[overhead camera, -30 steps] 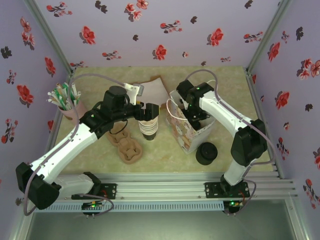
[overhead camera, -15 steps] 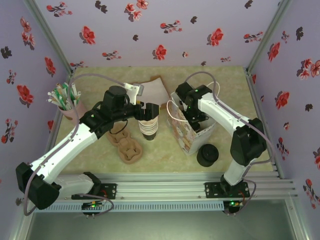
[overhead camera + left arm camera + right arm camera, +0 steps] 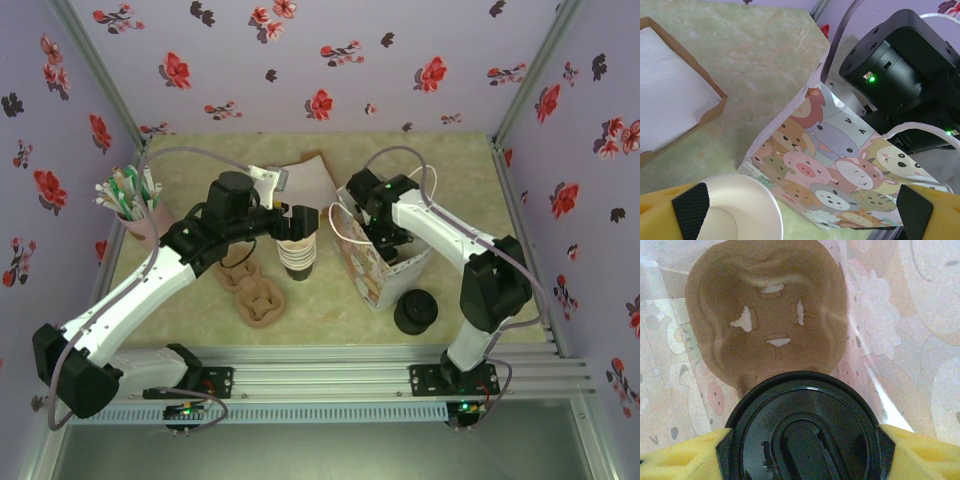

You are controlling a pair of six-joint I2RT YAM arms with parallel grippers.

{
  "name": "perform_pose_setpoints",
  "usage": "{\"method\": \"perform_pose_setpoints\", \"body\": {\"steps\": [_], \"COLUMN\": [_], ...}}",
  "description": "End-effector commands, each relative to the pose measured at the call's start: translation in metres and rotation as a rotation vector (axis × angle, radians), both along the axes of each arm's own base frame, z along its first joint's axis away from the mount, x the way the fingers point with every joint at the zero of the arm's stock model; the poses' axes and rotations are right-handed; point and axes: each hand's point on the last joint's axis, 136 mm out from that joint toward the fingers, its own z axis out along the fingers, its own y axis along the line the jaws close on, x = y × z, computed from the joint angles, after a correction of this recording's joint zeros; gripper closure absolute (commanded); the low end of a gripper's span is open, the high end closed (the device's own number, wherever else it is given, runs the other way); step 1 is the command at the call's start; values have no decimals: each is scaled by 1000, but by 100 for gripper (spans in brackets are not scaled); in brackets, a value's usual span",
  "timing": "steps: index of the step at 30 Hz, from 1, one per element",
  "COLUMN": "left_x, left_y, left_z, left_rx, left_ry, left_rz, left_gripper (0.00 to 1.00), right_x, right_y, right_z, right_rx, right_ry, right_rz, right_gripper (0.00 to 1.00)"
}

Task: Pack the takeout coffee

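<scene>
Right wrist view: right tool (image 3: pixel 802 452) grips the coffee (image 3: pixel 802 425) over the holder (image 3: pixel 765 305) in the bag (image 3: pixel 900 315); next, I think, lower it in. Left tool (image 3: pixel 802 209) wide open, empty.

Cup stack (image 3: pixel 298 256), lid pile (image 3: pixel 415 311), napkins (image 3: pixel 667 100)

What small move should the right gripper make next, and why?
Probably ease straight down: the right gripper holds the takeout coffee inside the paper bag, with the brown cup carrier lying below it, its socket empty.
</scene>
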Motion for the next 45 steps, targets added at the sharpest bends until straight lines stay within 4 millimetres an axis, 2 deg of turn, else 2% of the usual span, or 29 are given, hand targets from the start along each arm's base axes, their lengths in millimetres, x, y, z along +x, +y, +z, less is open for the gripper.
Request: {"method": "perform_pose_setpoints", "body": {"steps": [1,45], "left_x": [3,3], "left_y": [-2,-1], "left_z": [2,7], "left_rx": [-2,-1], "left_ry": [-25,-26], "left_rz": [3,13], "left_gripper": [1,1], "right_x": [-18,-20], "right_y": [-5,-3], "right_z": [-5,-7], "right_rx": [-22,-5], "right_ry": [54,37], "right_rz": [-22,-11], "right_gripper": [30,29]}}
